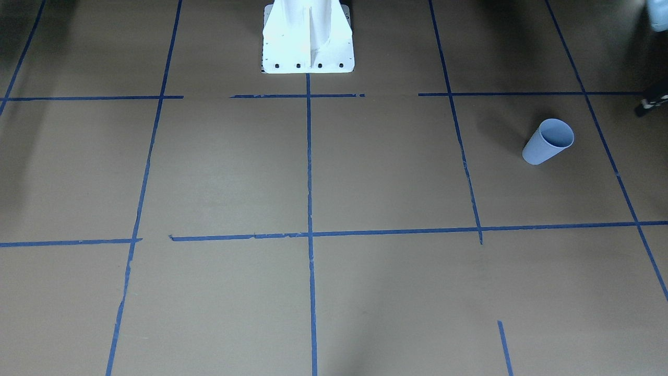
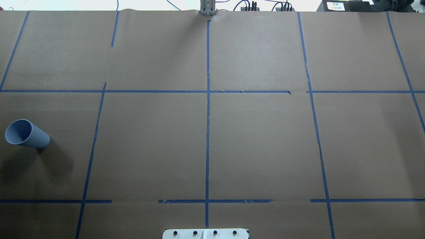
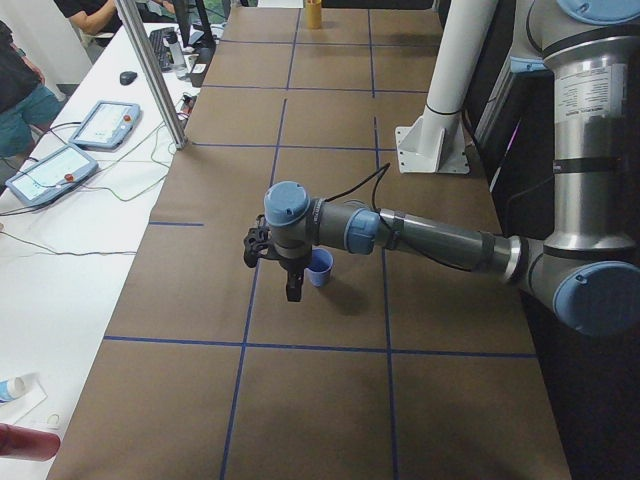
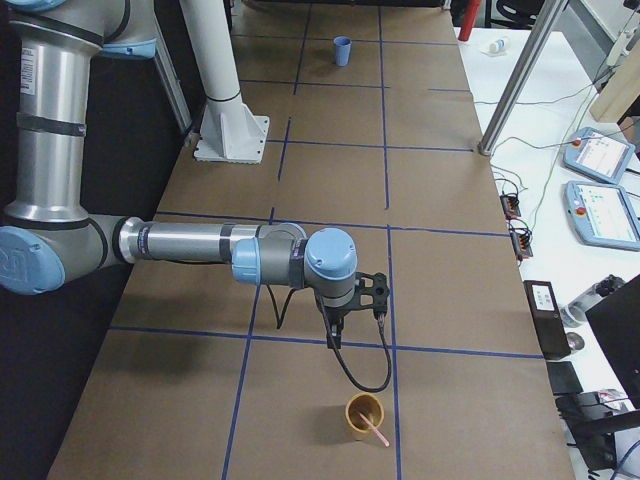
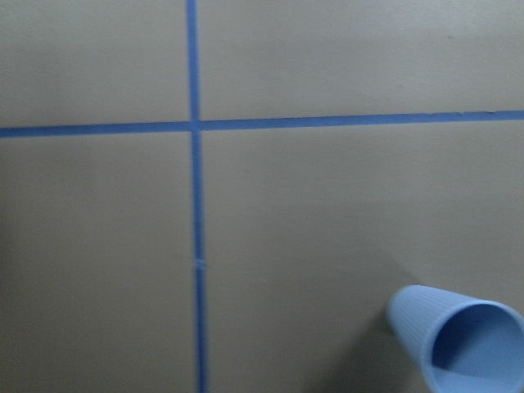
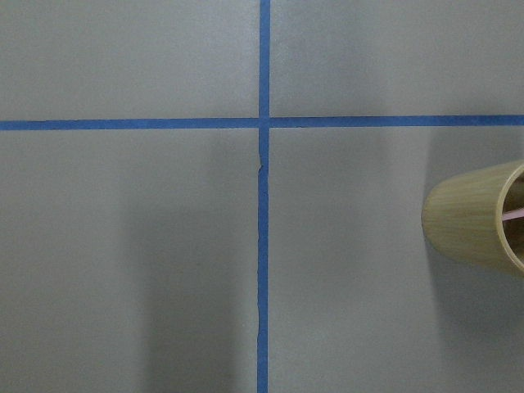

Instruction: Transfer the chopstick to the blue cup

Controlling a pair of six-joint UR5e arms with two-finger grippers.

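Note:
The blue cup (image 1: 548, 141) stands upright and empty on the brown table near the robot's left end; it also shows in the overhead view (image 2: 27, 134), the left wrist view (image 5: 458, 340) and both side views (image 3: 320, 268) (image 4: 342, 50). A pale pink chopstick (image 4: 377, 434) leans in a tan cup (image 4: 364, 417) at the robot's right end, also at the right wrist view's edge (image 6: 512, 214). My left gripper (image 3: 292, 290) hangs above the table just beside the blue cup. My right gripper (image 4: 337, 325) hangs a short way from the tan cup. Both are open.
Blue tape lines grid the brown table (image 2: 259, 142). The white robot base (image 1: 308, 39) stands at mid table edge. A white side table with teach pendants (image 4: 600, 190) and a metal post (image 4: 515, 80) runs along the operators' side. A person (image 3: 20, 90) stands there.

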